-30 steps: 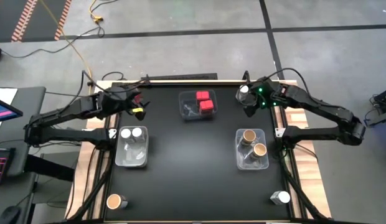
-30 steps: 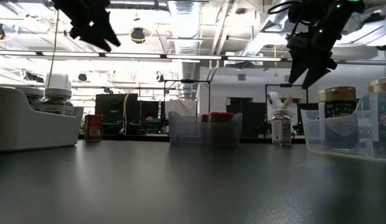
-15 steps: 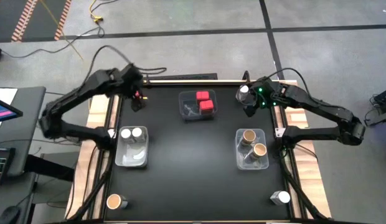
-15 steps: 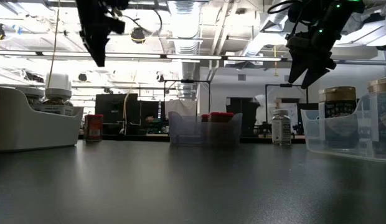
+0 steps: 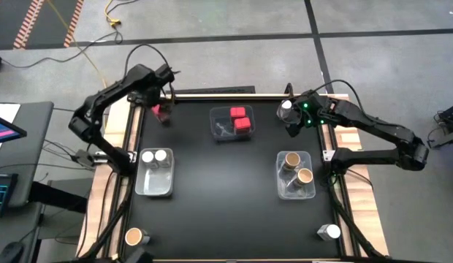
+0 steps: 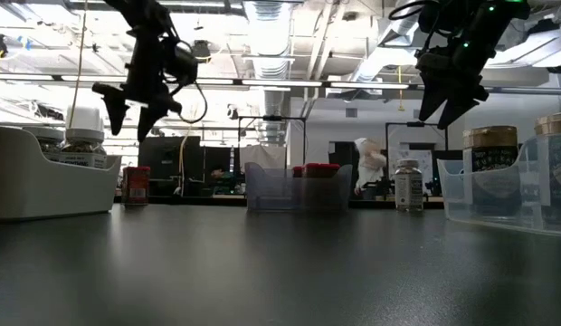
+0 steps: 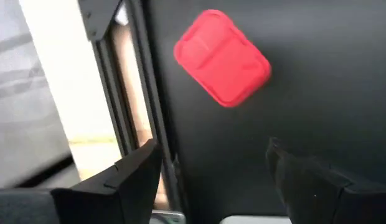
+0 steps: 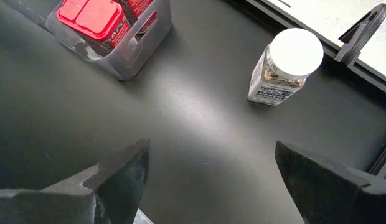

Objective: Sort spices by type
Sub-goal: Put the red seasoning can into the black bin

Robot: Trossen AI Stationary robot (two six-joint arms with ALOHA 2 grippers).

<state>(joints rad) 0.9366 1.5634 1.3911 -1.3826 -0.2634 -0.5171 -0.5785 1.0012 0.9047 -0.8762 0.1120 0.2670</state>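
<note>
i have the left gripper (image 6: 127, 113) up off the table at the far left corner, hanging over a lone red-topped spice jar (image 5: 158, 111) that stands on the black table (image 5: 212, 197) close to its left edge. from the left wrist camera the fingers are spread with nothing between them, and the red square lid (image 7: 222, 57) sits ahead of them. in the overhead view this arm is blurred, so i can't say exactly how far above the jar it is.

the right gripper (image 6: 441, 113) hovers at the far right corner, jaws wide apart and empty. a white-capped jar (image 8: 285, 67) stands on the table just beyond it, near the table's right edge, not touched.

the far middle bin (image 5: 221, 130) holds two red-topped jars (image 5: 240, 118) side by side. the left bin (image 5: 155, 184) holds two white-capped jars (image 5: 155, 156) at its far end. the right bin (image 5: 291, 188) holds two tan-lidded jars (image 5: 298, 167).

one more tan-lidded jar (image 5: 134, 236) stands loose at the near left corner, and another white-capped jar (image 5: 331, 232) at the near right corner, both well apart from the bins.

a person in white (image 6: 369, 161) shows in the room behind the table.
</note>
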